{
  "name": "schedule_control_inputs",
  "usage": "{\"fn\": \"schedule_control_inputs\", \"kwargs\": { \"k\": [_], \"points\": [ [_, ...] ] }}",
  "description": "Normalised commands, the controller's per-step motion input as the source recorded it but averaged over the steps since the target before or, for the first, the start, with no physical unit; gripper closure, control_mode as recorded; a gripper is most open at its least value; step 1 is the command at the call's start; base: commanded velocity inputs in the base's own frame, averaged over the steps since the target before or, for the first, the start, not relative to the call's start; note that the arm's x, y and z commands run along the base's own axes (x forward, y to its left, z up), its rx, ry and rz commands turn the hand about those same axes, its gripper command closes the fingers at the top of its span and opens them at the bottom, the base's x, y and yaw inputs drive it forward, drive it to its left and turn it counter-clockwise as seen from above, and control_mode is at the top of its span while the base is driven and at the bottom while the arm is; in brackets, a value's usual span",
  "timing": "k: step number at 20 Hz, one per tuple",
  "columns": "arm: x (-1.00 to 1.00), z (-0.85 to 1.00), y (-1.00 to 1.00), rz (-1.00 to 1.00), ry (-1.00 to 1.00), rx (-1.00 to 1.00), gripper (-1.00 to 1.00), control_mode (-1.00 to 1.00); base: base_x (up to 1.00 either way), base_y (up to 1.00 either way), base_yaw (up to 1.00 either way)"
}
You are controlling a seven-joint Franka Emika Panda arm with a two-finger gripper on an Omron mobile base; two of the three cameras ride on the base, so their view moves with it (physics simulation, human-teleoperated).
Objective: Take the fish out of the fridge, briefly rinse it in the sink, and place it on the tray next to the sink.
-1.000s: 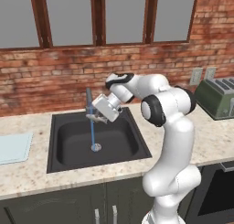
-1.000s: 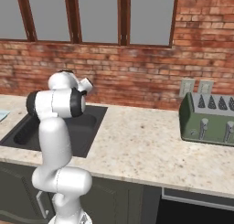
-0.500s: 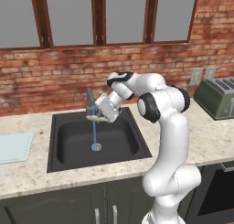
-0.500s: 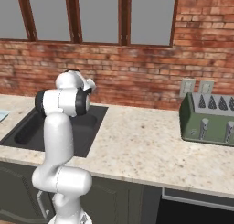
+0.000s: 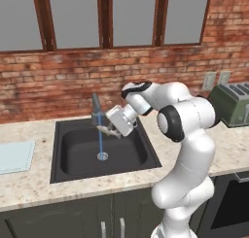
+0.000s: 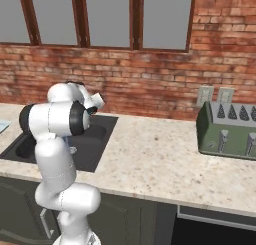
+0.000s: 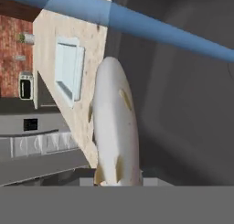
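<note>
Jaws: you have them drawn narrow on the small slender pale-bellied fish (image 7: 115,127), which juts straight out from between them in the hand view; the gripper (image 5: 109,131) sits at the end of the white arm, over the basin.
Fish: in the left base view you see it (image 5: 105,129) as a small tan sliver at the gripper's tip, held in the air above the black rectangular recessed sink (image 5: 78,154), not touching the basin floor.
Water: a thin blue stream (image 5: 99,135) falls from the grey angular faucet (image 5: 96,105) to the round drain (image 5: 102,157); the fish is right beside it, and in the hand view the blue band (image 7: 137,22) crosses just beyond the fish's far end. You cannot tell whether they touch.
Tray: the flat pale blue rectangular tray (image 5: 14,156) lies on the speckled stone counter (image 5: 29,183) to the left of the sink, well apart from the fish; in the hand view it (image 7: 68,72) shows beside the fish's body.
Toaster: a green metal toaster (image 6: 227,129) stands on the counter far to the right, against the red brick wall (image 6: 150,84).
</note>
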Motion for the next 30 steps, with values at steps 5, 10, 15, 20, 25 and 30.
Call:
{"fn": "schedule_control_inputs", "kwargs": {
  "k": [5, 10, 15, 20, 25, 30],
  "points": [
    [0.17, -0.04, -0.04, -0.64, -0.13, 0.00, 1.00, -1.00, 0.00, 0.00, 0.00],
    [0.91, -0.01, 0.00, -0.36, 0.04, 0.00, 1.00, -1.00, 0.00, 0.00, 0.00],
    [0.52, 0.00, 0.23, 0.03, 0.27, 0.01, 1.00, -1.00, 0.00, 0.00, 0.00],
    [-0.40, 0.00, 0.69, 0.52, 0.33, 0.00, 1.00, -1.00, 0.00, 0.00, 0.00],
    [-0.62, 0.28, 0.78, 0.51, 0.30, 0.00, 1.00, -1.00, 0.00, 0.00, 0.00],
    [-1.00, 1.00, 0.17, -0.08, 0.00, 0.00, 1.00, -1.00, 0.00, 0.00, 0.00]
  ]
}}
